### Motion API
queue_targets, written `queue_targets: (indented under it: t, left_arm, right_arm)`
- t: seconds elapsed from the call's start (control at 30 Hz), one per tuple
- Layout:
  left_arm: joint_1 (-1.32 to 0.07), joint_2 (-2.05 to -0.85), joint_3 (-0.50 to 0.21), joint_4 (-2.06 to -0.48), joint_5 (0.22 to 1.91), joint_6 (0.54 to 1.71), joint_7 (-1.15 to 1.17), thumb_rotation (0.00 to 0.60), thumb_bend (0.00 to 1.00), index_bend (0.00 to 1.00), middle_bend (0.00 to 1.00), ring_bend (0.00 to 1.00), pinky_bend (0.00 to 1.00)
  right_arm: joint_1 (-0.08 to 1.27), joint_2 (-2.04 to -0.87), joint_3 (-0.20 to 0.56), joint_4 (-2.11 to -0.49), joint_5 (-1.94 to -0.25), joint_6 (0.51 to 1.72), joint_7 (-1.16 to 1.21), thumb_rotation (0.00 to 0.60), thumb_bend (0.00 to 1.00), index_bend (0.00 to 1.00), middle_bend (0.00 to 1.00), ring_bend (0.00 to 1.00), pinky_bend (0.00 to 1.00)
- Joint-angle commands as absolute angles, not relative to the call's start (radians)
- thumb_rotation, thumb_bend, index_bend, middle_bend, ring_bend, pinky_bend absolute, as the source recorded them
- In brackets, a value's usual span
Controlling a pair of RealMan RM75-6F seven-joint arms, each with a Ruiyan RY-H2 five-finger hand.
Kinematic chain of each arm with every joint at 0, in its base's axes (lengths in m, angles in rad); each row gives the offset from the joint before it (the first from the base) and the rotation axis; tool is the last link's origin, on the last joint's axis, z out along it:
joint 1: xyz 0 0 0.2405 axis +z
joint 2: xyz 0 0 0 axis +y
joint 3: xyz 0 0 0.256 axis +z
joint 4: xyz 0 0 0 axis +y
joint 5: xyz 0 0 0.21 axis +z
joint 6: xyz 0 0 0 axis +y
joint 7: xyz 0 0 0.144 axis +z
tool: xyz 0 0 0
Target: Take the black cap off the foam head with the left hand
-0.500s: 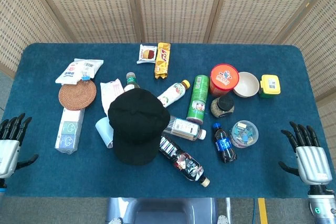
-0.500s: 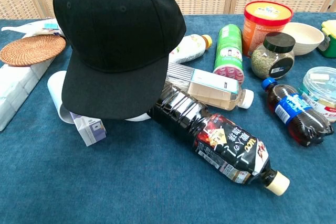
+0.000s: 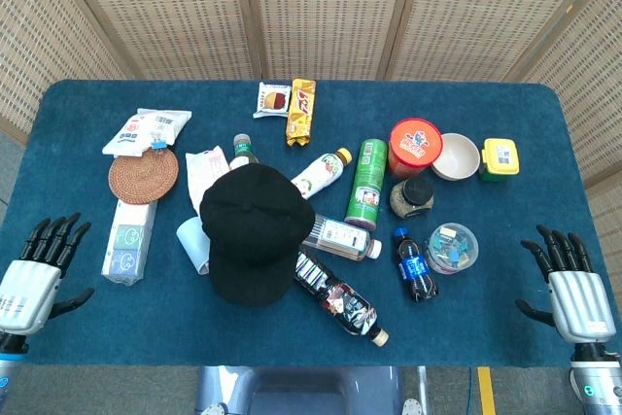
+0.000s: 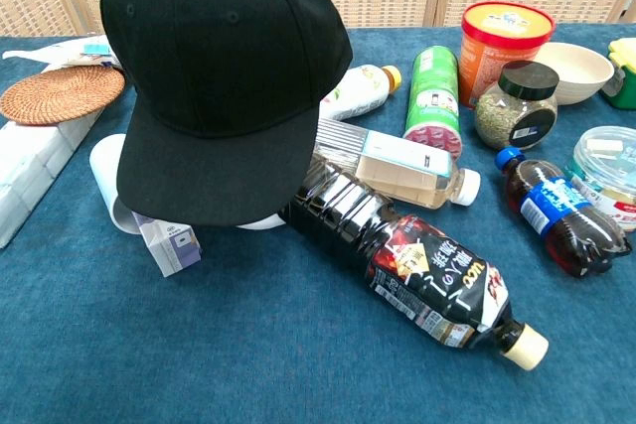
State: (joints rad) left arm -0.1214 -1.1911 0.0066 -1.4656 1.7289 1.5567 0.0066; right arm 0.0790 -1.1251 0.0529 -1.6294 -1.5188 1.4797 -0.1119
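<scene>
The black cap (image 3: 253, 230) sits in the middle of the blue table, its brim toward the front edge. In the chest view the cap (image 4: 219, 76) fills the upper left and hides the foam head beneath it; only a white sliver shows under the brim. My left hand (image 3: 34, 274) hovers at the table's front left corner, fingers spread, holding nothing, far left of the cap. Over at the front right corner my right hand (image 3: 569, 284) is likewise spread and holds nothing. Neither hand shows in the chest view.
A dark tea bottle (image 4: 412, 265) and a clear bottle (image 4: 397, 161) lie right of the cap. A white cup (image 3: 192, 240) and tissue pack (image 3: 126, 240) lie to its left, a woven coaster (image 3: 143, 176) behind. Cola bottle (image 3: 414, 264), green can (image 3: 366, 182), jars and bowls crowd the right.
My left hand has moved inward to the right and slightly lower in the head view, showing more fully. The cap and the right hand have not moved.
</scene>
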Motion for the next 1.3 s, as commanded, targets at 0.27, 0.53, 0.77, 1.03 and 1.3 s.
queue_targets:
  t: [0.27, 0.53, 0.77, 1.03, 1.3]
  left_arm:
    - [-0.193, -1.356, 0.055, -1.109, 1.990, 1.791, -0.244, 0.600, 0.12, 0.05, 0.01, 0.01, 0.15]
    - [-0.256, -1.485, 0.073, -0.803, 2.136, 1.995, -0.337, 0.600, 0.08, 0.15, 0.08, 0.06, 0.24]
    - [-0.327, -1.531, 0.105, -0.760, 2.219, 1.989, -0.233, 0.600, 0.07, 0.18, 0.08, 0.06, 0.23]
    - [-0.401, -1.571, 0.130, -0.795, 2.296, 1.934, -0.065, 0.600, 0.07, 0.19, 0.08, 0.06, 0.22]
    - [-0.483, -1.656, 0.115, -0.752, 2.301, 1.895, -0.007, 0.600, 0.07, 0.19, 0.08, 0.06, 0.22]
  right_arm:
    - [0.080, -1.113, 0.054, -1.636, -1.519, 1.478, -0.085, 0.600, 0.02, 0.20, 0.05, 0.05, 0.00]
    - [0.082, -1.105, 0.043, -1.646, -1.528, 1.465, -0.069, 0.600, 0.02, 0.20, 0.05, 0.05, 0.00]
    - [0.081, -1.103, 0.044, -1.648, -1.525, 1.466, -0.067, 0.600, 0.02, 0.20, 0.05, 0.05, 0.00]
    - [0.084, -1.102, 0.046, -1.647, -1.518, 1.460, -0.061, 0.600, 0.02, 0.20, 0.05, 0.05, 0.00]
    - [0.088, -1.105, 0.049, -1.641, -1.505, 1.446, -0.062, 0.600, 0.02, 0.20, 0.05, 0.05, 0.00]
